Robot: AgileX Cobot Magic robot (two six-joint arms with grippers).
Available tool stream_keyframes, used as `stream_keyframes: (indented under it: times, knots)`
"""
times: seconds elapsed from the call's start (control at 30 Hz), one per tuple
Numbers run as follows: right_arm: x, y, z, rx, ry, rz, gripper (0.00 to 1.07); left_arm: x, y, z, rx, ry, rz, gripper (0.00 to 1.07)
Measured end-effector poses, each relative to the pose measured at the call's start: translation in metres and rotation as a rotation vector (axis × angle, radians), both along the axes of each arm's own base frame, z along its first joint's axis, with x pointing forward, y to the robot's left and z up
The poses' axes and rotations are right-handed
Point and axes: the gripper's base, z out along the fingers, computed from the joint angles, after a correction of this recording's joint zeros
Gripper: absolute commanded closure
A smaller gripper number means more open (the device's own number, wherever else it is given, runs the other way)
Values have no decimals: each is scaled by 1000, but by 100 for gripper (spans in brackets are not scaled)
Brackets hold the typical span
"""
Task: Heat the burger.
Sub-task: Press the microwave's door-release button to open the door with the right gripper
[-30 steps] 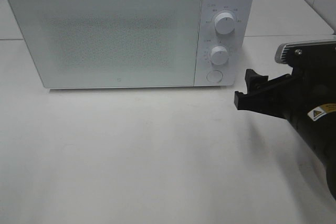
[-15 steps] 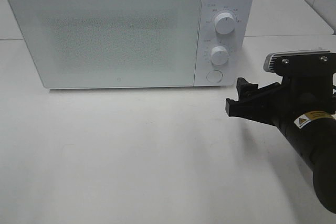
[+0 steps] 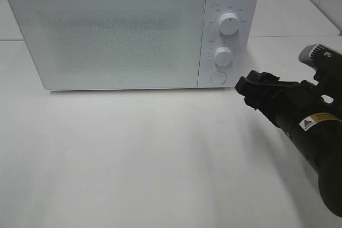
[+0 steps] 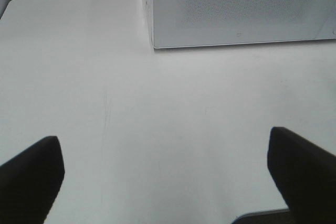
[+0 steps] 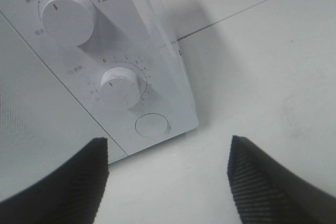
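Observation:
The burger is out of view. A white microwave (image 3: 123, 30) stands at the back of the table with its frosted door shut. Its panel carries an upper knob (image 3: 229, 23), a lower knob (image 3: 223, 56) and a round button (image 3: 217, 77). My right gripper (image 3: 247, 86) hovers just right of the panel's lower corner, open, with nothing between its fingers. The right wrist view shows the round button (image 5: 153, 125) beyond the right gripper (image 5: 165, 182). My left gripper (image 4: 165, 177) is open over bare table, facing the microwave's front (image 4: 241, 9).
The white table (image 3: 133, 153) stretches in front of the microwave. A seam (image 3: 288, 37) between table sections runs behind the right arm. The black right arm (image 3: 315, 132) fills the right edge of the exterior view.
My right gripper has rolled about its axis and shifted up toward the microwave's lower right corner. The microwave and the left gripper have not moved.

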Motion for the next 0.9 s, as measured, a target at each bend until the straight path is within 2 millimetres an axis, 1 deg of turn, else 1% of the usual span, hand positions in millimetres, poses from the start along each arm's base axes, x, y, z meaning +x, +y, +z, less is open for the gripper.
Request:
stream_keyframes:
  times: [0.03, 0.07, 0.1, 0.13, 0.17, 0.2, 0.23, 0.27, 0.3, 0.33, 0.37, 0.4, 0.43, 0.47, 0.53, 0.57, 0.63, 0.67, 0.7, 0.77, 0.9]
  knots:
    - [0, 0, 0, 87, -4, -26, 54, 0, 0, 0, 0, 0, 0, 9]
    - [0, 0, 0, 87, -4, -26, 54, 0, 0, 0, 0, 0, 0, 9]
    - [0, 0, 0, 189, -9, -55, 61, 0, 0, 0, 0, 0, 0, 9]
    - [0, 0, 0, 243, -11, -71, 63, 0, 0, 0, 0, 0, 0, 9]
    - [0, 0, 0, 243, -11, -71, 63, 0, 0, 0, 0, 0, 0, 9]
    - [0, 0, 0, 340, -16, -100, 71, 0, 0, 0, 0, 0, 0, 9]
    - [0, 0, 0, 396, -18, -116, 76, 0, 0, 0, 0, 0, 0, 9]
    - [0, 0, 0, 396, -18, -116, 76, 0, 0, 0, 0, 0, 0, 9]
    - [0, 0, 0, 498, -23, -146, 84, 0, 0, 0, 0, 0, 0, 9]
    - [0, 0, 0, 498, -23, -146, 84, 0, 0, 0, 0, 0, 0, 9]
    - [0, 0, 0, 605, -28, -177, 87, 0, 0, 0, 0, 0, 0, 9]
    - [0, 0, 0, 655, -31, -192, 92, 0, 0, 0, 0, 0, 0, 9]
    - [0, 0, 0, 655, -31, -192, 92, 0, 0, 0, 0, 0, 0, 9]
    - [0, 0, 0, 733, -34, -215, 97, 0, 0, 0, 0, 0, 0, 9]
    - [0, 0, 0, 764, -36, -224, 98, 0, 0, 0, 0, 0, 0, 9]
    - [0, 0, 0, 834, -39, -245, 102, 0, 0, 0, 0, 0, 0, 9]
    - [0, 0, 0, 860, -40, -252, 104, 0, 0, 0, 0, 0, 0, 9]
    - [0, 0, 0, 922, -40, -271, 107, 0, 0, 0, 0, 0, 0, 9]
    - [0, 0, 0, 922, -40, -271, 107, 0, 0, 0, 0, 0, 0, 9]
    - [-1, 1, -2, 998, -18, -300, 107, 0, 0, 0, 0, 0, 0, 9]
    - [-2, 2, -5, 1037, 16, -323, 107, 0, 0, 0, 0, 0, 0, 9]
